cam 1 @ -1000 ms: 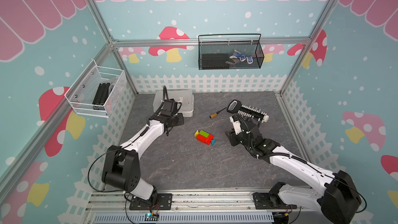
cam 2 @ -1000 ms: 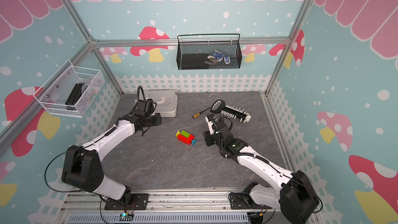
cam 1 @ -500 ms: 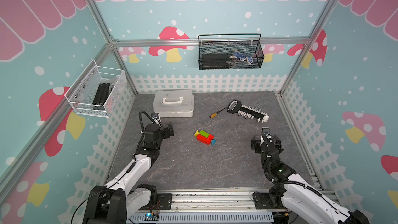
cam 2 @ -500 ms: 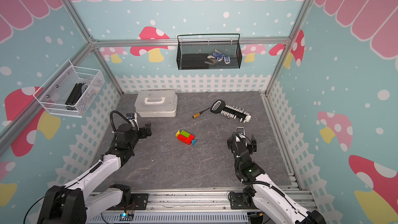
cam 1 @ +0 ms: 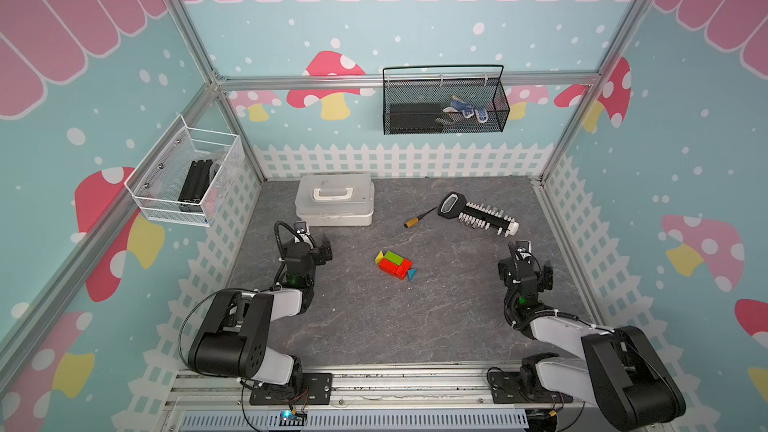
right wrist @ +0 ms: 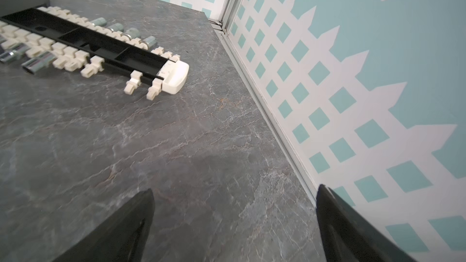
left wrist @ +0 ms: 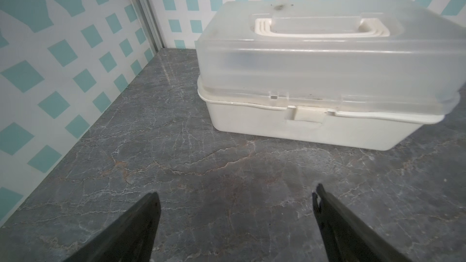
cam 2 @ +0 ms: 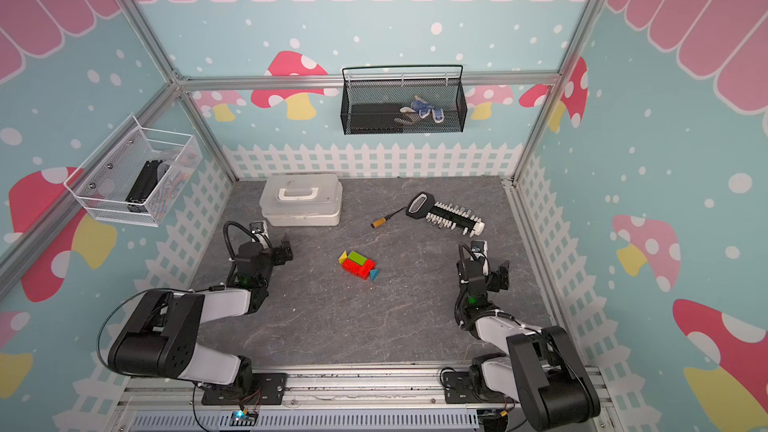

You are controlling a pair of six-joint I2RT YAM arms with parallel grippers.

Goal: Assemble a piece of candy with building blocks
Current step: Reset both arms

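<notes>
Pincer L [left wrist: 235,194], pincer R [right wrist: 235,189] open; candy [cam 1: 395,264] btwn.

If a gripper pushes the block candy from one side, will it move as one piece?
Probably not: the candy looks like loose blocks only laid together. The small blue triangle at its end would likely slide away first. The flat, glossy blocks should slide on the table, not roll.

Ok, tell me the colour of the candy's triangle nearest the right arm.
The triangle is blue, clearest in a top view.
</notes>
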